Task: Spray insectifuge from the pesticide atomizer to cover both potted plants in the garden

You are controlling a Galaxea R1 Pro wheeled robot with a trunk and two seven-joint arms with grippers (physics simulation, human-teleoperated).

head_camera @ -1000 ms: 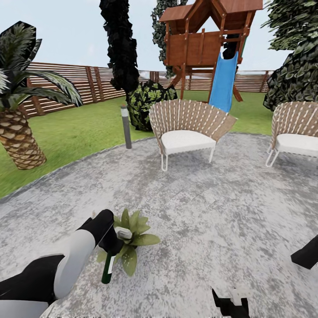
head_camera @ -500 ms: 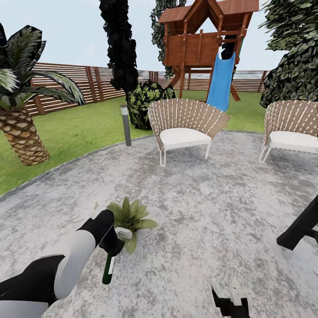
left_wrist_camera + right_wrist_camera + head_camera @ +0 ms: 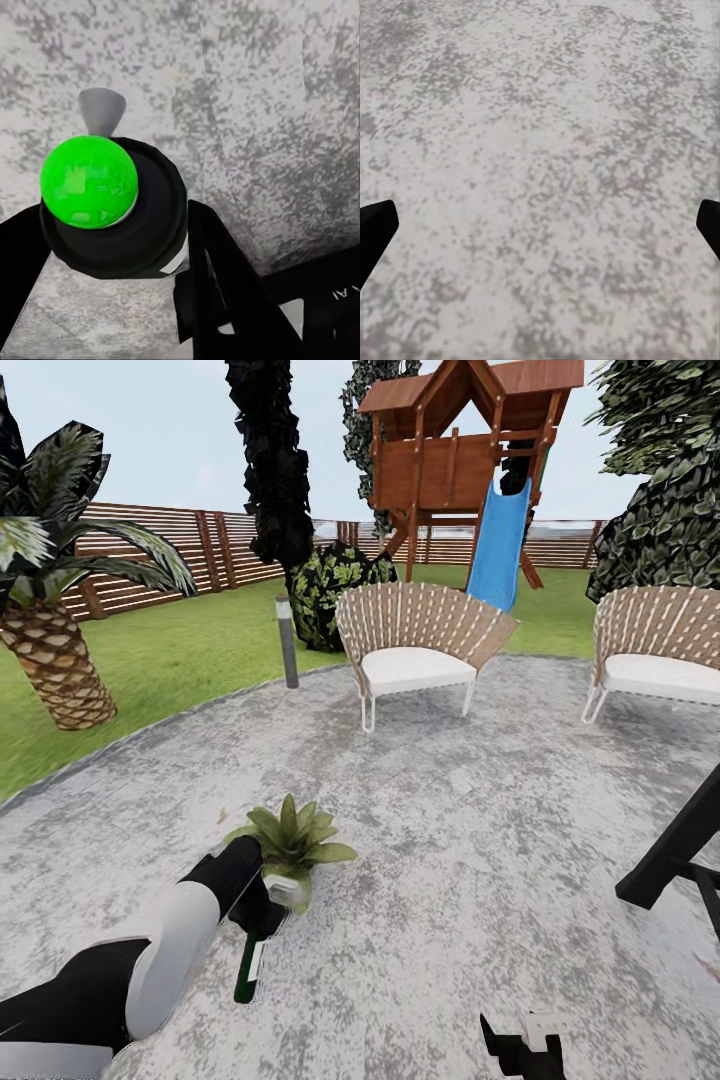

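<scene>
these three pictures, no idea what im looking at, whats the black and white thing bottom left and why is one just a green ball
It is a simulated two-armed robot in a garden. The big picture is from its head camera, looking down over a grey patio. The black and white limb is its left arm; the left gripper is shut on a dark green spray bottle, held beside a small potted plant. Two chairs stand farther back.

The green ball picture is from a camera on that left wrist, looking along the black fingers at the bottle's spray head. The last picture is from the right wrist: the dark tips of the open right gripper at the picture's edges, over bare paving.
</scene>
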